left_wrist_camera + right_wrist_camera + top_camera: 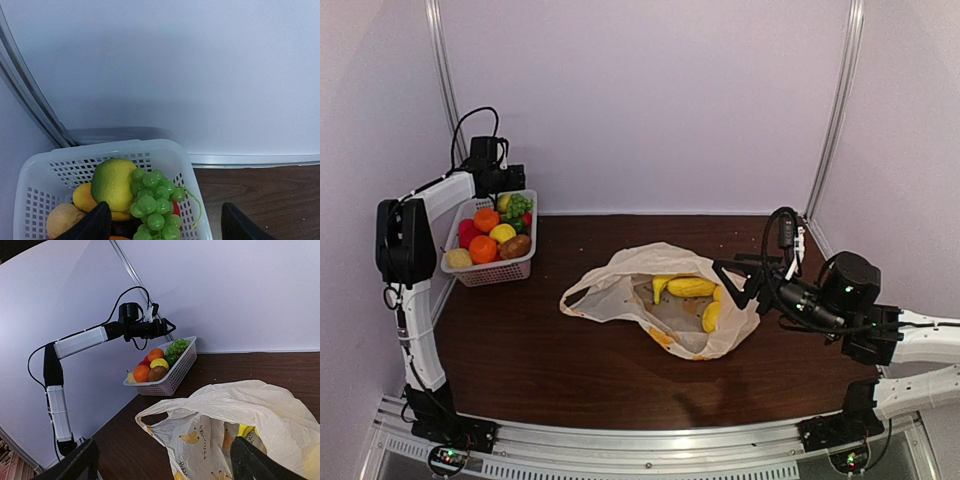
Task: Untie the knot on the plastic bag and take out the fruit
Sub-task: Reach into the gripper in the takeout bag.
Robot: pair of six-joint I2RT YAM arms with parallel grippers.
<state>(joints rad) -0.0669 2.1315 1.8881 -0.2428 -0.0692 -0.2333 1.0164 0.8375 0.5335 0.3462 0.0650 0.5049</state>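
Observation:
The cream plastic bag (pixel 620 290) lies crumpled mid-table with its mouth open and one handle loop slack at the left. No knot shows. Yellow fruit (pixel 688 287) lies inside it. In the right wrist view the bag (pixel 260 410) fills the lower right. My right gripper (pixel 732 283) hovers open at the bag's right side, its fingers wide apart and empty. My left gripper (pixel 518 180) is open above the white basket's far end. Green grapes (pixel 157 205) rest in the basket between and below its fingers (pixel 92 225), touching neither.
The white slotted basket (pixel 488 272) stands at the back left against the wall, holding orange, red, yellow and brown pieces beside the grapes. Its rim (pixel 125 147) lies close under my left gripper. White walls enclose the table on three sides.

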